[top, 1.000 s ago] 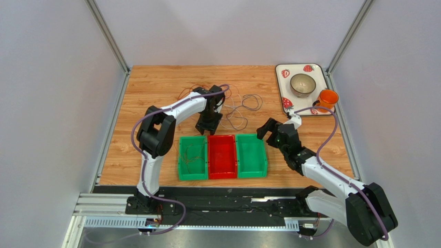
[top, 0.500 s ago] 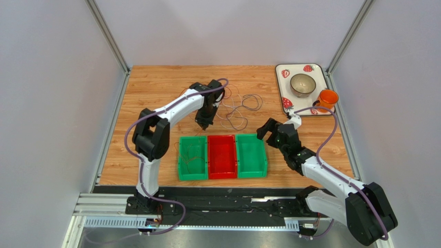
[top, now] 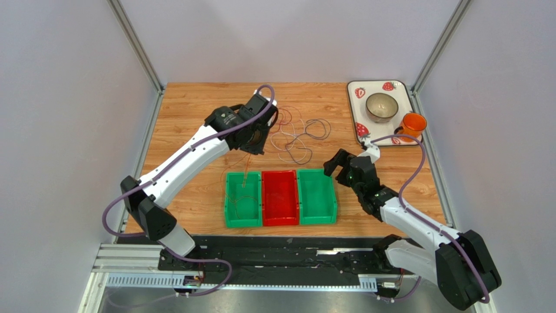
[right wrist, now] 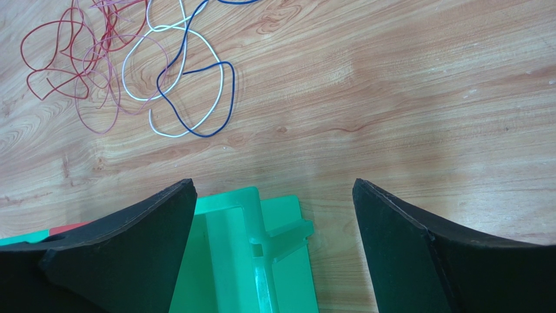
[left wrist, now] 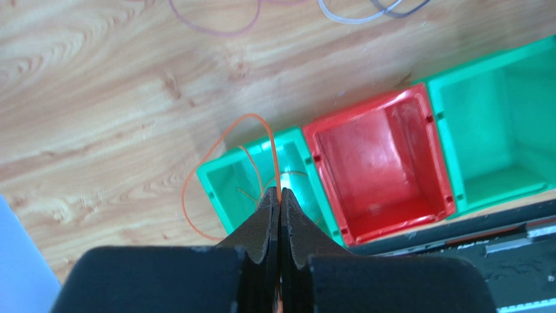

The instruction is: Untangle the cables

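We see the L gripper [left wrist: 279, 194] w/ jaws pressed tight together, pinching one thin orange cable [left wrist: 277, 171] right at the tips. The strand drops from the tips in a loop over the left green bin [left wrist: 218, 173]; part of the loop hangs past the bin's outer corner, over the table [left wrist: 98, 98]. A few thin brownish strands [left wrist: 251, 192] lie inside that bin. In the top view the L gripper is up off the wood, just behind the bins.

Rest of the cables [top: 297, 135] lie in a loose tangle on the table, behind the bins & btwn the two arms; R wrist view shows us red, pink, white and blue loops crossing each other.

R gripper [right wrist: 274, 189] has jaws spread wide, nothing btwn them; it hovers by the far corner of the right green bin [right wrist: 261, 248], apart from the tangle. The red bin [top: 280, 195] sits btwn the two green ones, touching both. Far right corner: a tray [top: 354, 111] w/ a bowl [top: 382, 106] on it, an orange cup [top: 413, 124] at its near right edge.
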`<state>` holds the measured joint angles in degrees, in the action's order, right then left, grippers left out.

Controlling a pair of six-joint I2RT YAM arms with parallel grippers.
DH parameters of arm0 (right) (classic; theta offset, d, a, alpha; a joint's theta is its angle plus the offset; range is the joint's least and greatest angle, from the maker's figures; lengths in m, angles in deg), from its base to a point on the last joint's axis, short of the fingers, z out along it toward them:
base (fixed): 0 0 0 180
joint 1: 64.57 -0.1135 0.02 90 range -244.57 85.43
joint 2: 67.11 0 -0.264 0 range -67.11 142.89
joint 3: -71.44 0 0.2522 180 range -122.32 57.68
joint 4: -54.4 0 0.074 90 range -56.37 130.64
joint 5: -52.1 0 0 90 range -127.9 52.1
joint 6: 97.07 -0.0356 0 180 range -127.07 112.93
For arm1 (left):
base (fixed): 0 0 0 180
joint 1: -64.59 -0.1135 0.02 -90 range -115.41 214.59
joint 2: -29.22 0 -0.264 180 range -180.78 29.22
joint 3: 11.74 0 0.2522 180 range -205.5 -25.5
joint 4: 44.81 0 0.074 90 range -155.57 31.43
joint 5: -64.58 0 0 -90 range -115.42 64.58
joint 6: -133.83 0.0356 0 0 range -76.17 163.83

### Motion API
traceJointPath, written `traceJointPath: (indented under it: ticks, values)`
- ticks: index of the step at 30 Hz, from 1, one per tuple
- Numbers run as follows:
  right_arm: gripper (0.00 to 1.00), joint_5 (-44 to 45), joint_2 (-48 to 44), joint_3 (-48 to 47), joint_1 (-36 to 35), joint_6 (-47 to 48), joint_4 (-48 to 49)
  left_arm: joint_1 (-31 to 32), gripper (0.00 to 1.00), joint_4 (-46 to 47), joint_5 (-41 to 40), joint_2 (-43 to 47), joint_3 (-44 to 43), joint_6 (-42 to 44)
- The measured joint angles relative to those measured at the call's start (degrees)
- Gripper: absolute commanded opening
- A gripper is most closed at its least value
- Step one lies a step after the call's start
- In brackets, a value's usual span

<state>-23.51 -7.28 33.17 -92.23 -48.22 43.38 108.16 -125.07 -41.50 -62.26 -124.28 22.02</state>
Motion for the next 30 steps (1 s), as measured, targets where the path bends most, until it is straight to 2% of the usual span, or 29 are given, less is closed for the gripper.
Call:
traceJointPath:
  ticks: [4,10,21,30]
  values:
    - [0.95,0.00,0.00,0.00,0.00,0.00,0.00,0.76,0.00,0.74,0.39,4.52,7.85,-3.08]
    - [0.95,0.00,0.00,0.00,0.00,0.00,0.00,1.20,0.00,5.38,5.90,13.33,21.11,-6.97]
    - [0.95,0.00,0.00,0.00,0.00,0.00,-0.02,4.74,0.00,12.09,13.77,20.87,25.00,-12.87]
    - [0.95,0.00,0.00,0.00,0.00,0.00,-0.02,4.87,0.00,21.86,15.23,25.75,37.88,-17.64]
